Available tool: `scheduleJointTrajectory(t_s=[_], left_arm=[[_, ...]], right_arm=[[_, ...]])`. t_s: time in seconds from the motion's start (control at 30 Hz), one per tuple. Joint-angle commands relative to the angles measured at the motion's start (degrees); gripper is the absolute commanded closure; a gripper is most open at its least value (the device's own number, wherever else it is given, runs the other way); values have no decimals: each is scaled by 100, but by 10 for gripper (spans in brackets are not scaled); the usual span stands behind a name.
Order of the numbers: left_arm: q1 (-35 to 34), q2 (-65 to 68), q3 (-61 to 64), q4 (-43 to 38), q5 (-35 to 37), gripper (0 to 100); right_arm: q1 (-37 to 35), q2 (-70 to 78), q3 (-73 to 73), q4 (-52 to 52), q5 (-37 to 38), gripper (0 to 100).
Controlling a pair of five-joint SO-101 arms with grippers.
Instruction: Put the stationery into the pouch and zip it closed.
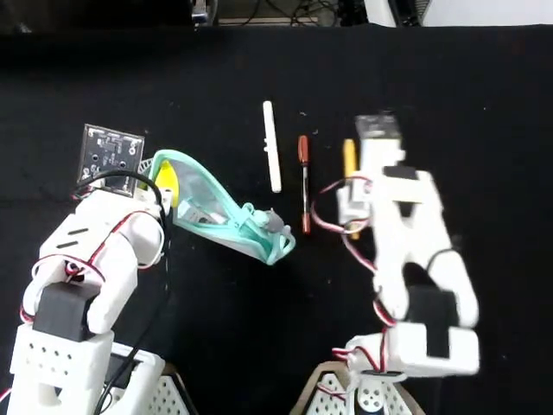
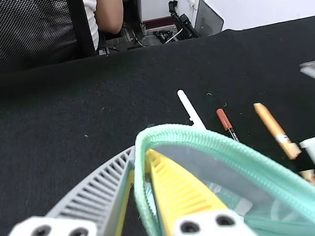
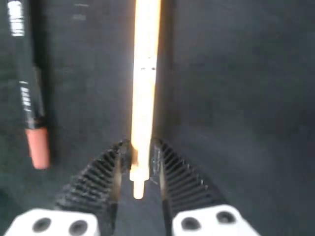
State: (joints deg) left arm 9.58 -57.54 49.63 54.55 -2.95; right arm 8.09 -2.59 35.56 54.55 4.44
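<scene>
While the left arm's jaws pinch the open rim of the clear, teal-zippered pouch (image 1: 220,216) on the black desk (image 1: 467,95), the right arm's jaws clamp narrowly around a slim orange pen (image 3: 145,73) well apart from it.

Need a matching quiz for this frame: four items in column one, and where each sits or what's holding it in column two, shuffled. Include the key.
Column one:
1. pouch
2. white stick
3. red-capped pen
4. orange pen

Column two:
A. between the fingers of the right gripper
B. lying free, end of the row on the pouch side
C. rim clamped by the left gripper
D. lying free, middle of the row

Pairs: 1-C, 2-B, 3-D, 4-A
</scene>
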Motion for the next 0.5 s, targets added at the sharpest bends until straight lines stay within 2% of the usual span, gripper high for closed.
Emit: scheduleJointTrajectory(t_s=[0.0,0.2,0.27,0.4,0.47], left_arm=[[163,167,954,53,0,968],[163,158,945,62,0,968],[163,158,945,62,0,968],[163,158,945,70,0,968],[163,158,945,70,0,968]], right_arm=[[413,-602,-198,457,440,986],[809,-655,154,958,1829,980],[870,-681,145,1160,2057,928],[721,-681,40,1468,2365,754],[563,-681,-171,1591,2470,743]])
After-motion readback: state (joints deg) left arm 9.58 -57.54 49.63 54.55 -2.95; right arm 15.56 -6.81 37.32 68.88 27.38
